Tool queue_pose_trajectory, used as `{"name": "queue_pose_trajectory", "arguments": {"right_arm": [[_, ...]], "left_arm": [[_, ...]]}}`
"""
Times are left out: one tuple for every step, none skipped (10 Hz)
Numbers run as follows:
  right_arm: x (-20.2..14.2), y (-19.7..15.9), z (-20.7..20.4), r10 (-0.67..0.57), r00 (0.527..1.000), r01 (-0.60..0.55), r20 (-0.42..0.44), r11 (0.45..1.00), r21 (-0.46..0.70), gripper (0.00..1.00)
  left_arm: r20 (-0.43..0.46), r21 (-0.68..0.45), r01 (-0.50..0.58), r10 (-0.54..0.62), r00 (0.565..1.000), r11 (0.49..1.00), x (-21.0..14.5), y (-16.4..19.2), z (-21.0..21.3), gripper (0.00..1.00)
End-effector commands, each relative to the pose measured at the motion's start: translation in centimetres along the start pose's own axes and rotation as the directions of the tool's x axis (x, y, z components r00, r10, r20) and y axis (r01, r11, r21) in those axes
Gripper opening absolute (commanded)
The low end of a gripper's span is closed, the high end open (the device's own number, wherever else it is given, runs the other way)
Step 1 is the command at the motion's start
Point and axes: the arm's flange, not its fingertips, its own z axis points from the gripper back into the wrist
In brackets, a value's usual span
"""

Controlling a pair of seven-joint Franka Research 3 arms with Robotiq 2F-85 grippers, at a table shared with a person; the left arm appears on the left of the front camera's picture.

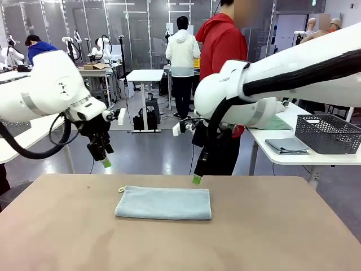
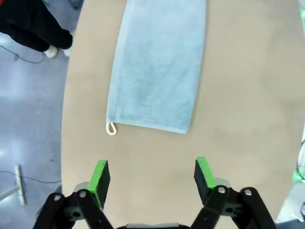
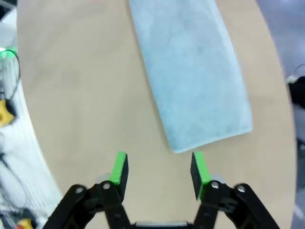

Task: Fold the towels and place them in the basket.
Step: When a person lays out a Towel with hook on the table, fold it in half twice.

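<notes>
A pale blue-grey towel lies flat on the tan table, folded into a long strip with a small white loop at its left corner. My left gripper hovers open high above the table, off the towel's left end; in the left wrist view the towel lies ahead of the open left gripper. My right gripper hangs open just above the towel's far right corner; the right wrist view has the towel ahead of the open right gripper. A dark grey mesh basket stands on a white side table at the right.
A folded grey cloth lies beside the basket on the white side table. A person in a red hoodie stands beyond the far table edge. Bare tabletop surrounds the towel.
</notes>
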Motion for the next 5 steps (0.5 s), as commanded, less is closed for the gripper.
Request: {"name": "queue_pose_trajectory", "arguments": {"right_arm": [[-3.5, 1.5, 0.6, -0.28, 0.945, 0.289, 0.166, 0.957, -0.034, 0.66], [-4.7, 1.5, 0.6, -0.446, 0.865, 0.457, 0.228, 0.89, 0.008, 0.66], [-5.5, 1.0, 0.3, -0.585, 0.763, 0.602, 0.276, 0.798, 0.027, 0.66], [-6.1, 0.6, 0.0, -0.666, 0.68, 0.686, 0.307, 0.725, 0.056, 0.66], [-6.9, 0.1, -0.4, -0.734, 0.604, 0.743, 0.31, 0.659, 0.114, 0.66]], "left_arm": [[0.077, -0.048, 0.01, -0.006, 0.997, 0.999, -2.5, -0.3, 0.0, 0.89], [0.098, -0.059, 0.008, -0.002, 0.995, 0.998, -3.3, -0.2, -0.2, 0.89], [0.105, -0.066, 0.008, -0.001, 0.994, 0.998, -3.7, 0.0, -0.3, 0.89], [0.113, -0.071, 0.01, -0.002, 0.994, 0.997, -4.0, 0.2, -0.4, 0.89], [0.121, -0.076, 0.013, -0.003, 0.993, 0.997, -4.1, 0.3, -0.4, 0.89]]}}
